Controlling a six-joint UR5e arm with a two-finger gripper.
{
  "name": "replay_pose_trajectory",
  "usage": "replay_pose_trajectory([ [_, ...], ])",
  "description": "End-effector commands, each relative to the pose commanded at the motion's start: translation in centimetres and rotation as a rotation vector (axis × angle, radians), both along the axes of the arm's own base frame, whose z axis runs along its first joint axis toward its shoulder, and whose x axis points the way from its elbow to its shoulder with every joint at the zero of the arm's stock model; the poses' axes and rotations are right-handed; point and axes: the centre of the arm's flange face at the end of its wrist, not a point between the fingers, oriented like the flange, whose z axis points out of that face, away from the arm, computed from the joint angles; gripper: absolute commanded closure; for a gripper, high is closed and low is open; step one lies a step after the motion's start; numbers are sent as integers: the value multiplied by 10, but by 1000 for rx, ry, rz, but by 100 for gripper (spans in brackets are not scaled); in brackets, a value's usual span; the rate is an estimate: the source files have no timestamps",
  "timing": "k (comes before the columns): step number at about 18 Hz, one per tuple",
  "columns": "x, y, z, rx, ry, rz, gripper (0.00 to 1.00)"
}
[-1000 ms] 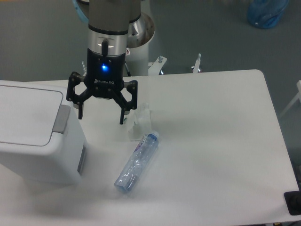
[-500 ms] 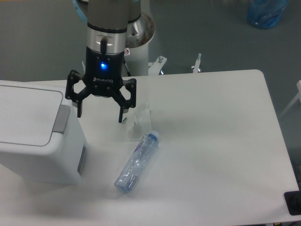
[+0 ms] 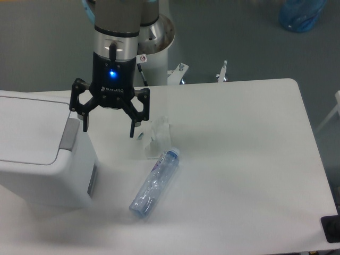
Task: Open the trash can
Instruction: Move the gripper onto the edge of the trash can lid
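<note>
The trash can [image 3: 37, 154] is a large white boxy bin at the left edge of the table, its flat lid down. Its grey push tab [image 3: 68, 134] sits on the right end of the lid. My gripper [image 3: 109, 125] hangs open and empty just right of the tab, its left fingertip [image 3: 85, 125] close above the tab's far corner. The right fingertip [image 3: 133, 130] is over the table.
A clear plastic bottle [image 3: 154, 184] lies on its side on the white table [image 3: 239, 159], right of the bin. A crumpled clear plastic piece [image 3: 156, 135] lies just beyond the bottle's cap, near my right finger. The robot's base stands behind the table.
My gripper has moved a little to the left and slightly up, toward the trash can's grey tab. It stays open. The bin and bottle have not moved.
</note>
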Motion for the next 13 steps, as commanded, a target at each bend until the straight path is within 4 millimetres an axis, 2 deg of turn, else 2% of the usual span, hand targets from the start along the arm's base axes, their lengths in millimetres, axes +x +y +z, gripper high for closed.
replay_pose_trajectory([
  [2,10,3,-9,-10,-7,-16,0],
  [7,24,13,-18,-18,-32,-20,0],
  [13,21,20,-30,-31,-47,-12,0],
])
